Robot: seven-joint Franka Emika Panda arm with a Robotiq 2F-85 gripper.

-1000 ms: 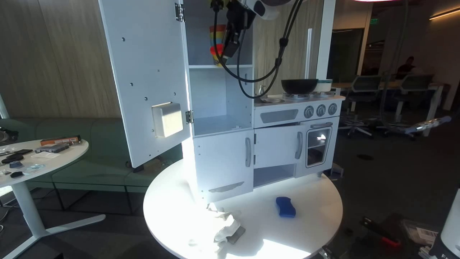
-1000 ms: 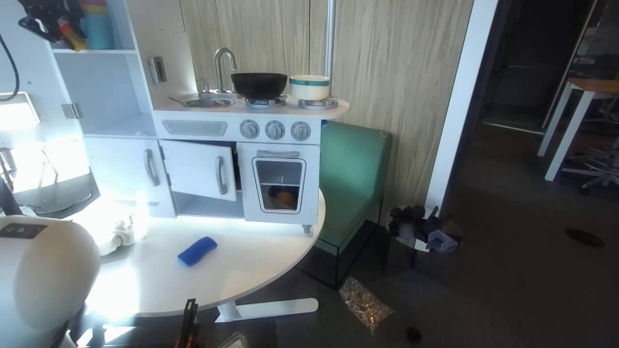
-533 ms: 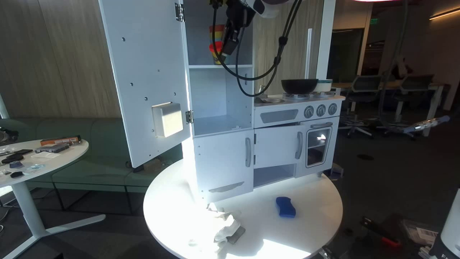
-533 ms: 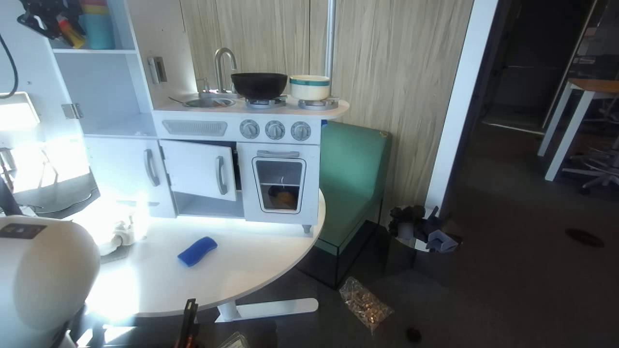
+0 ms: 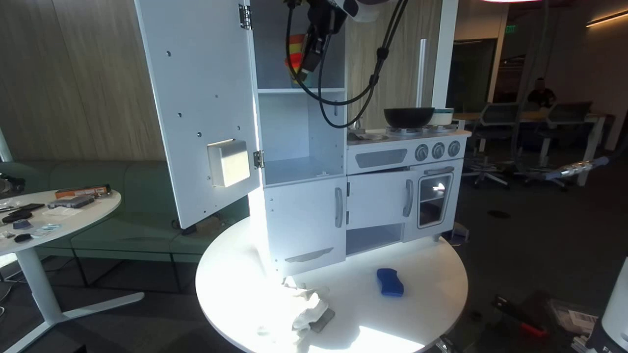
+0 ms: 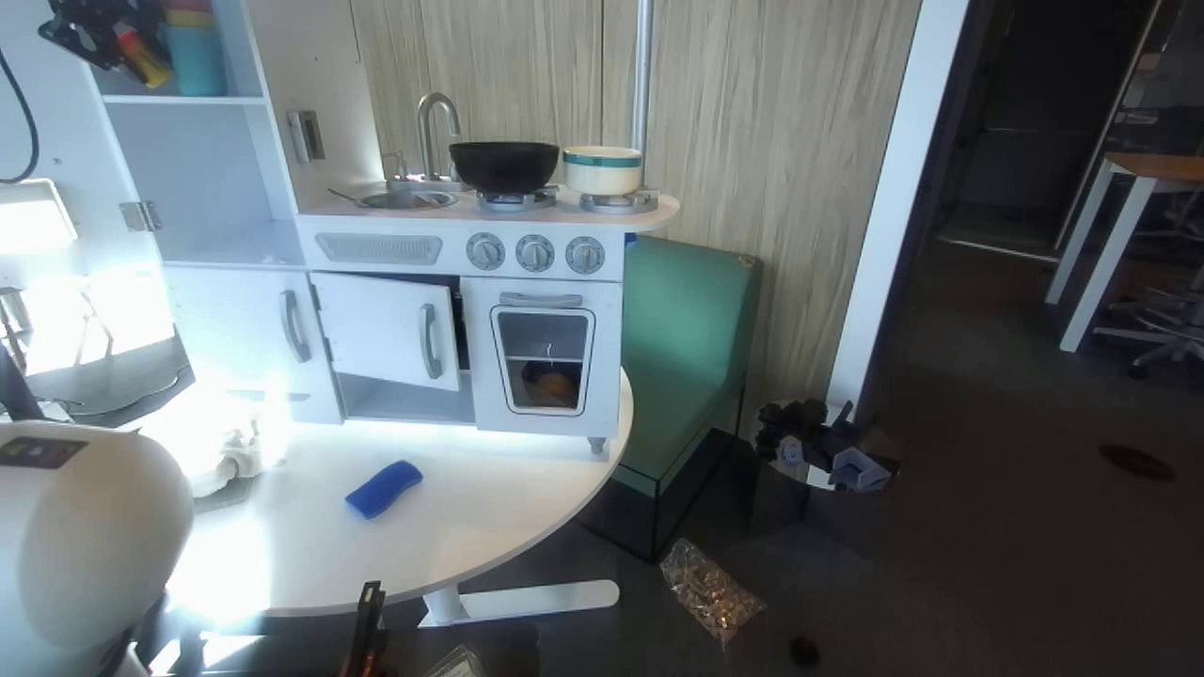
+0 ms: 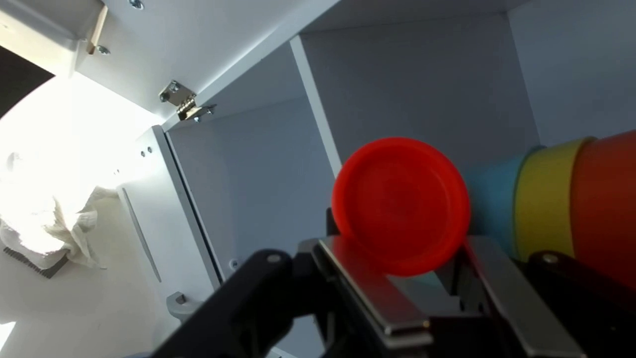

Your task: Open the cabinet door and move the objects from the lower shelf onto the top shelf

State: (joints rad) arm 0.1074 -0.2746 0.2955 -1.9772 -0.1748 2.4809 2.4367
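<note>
Far left in an exterior view, side table [image 5: 93,212] is carrying clutter [image 5: 73,202], sofa [image 5: 122,238] running behind it. Door [image 5: 196,88] is standing wide open, cabinet [image 5: 294,211] just right of it. Cups [image 6: 196,64] are standing stacked on the top shelf [image 5: 274,91], blue one lowest. Tub [image 7: 400,206], red-topped, yellow-sided, is hanging tilted at top-shelf height, just beside the cups; cannot tell if it's touching them or the shelf. Gripper [image 7: 408,248] is clamping the tub, fingers [image 7: 370,283] sitting on both sides. Lower shelf [image 5: 294,170] is showing directly below the top one. Cloth [image 5: 310,309] is lying crumpled on the round table [image 5: 343,289], partly lost in glare. Sponge [image 5: 390,282], blue, is lying farther right on the same table. Pan [image 5: 409,117], black, and pot [image 6: 602,176], cream-and-teal, are sitting side by side on the burners [image 6: 619,203], pan nearer the sink [image 6: 376,200].
</note>
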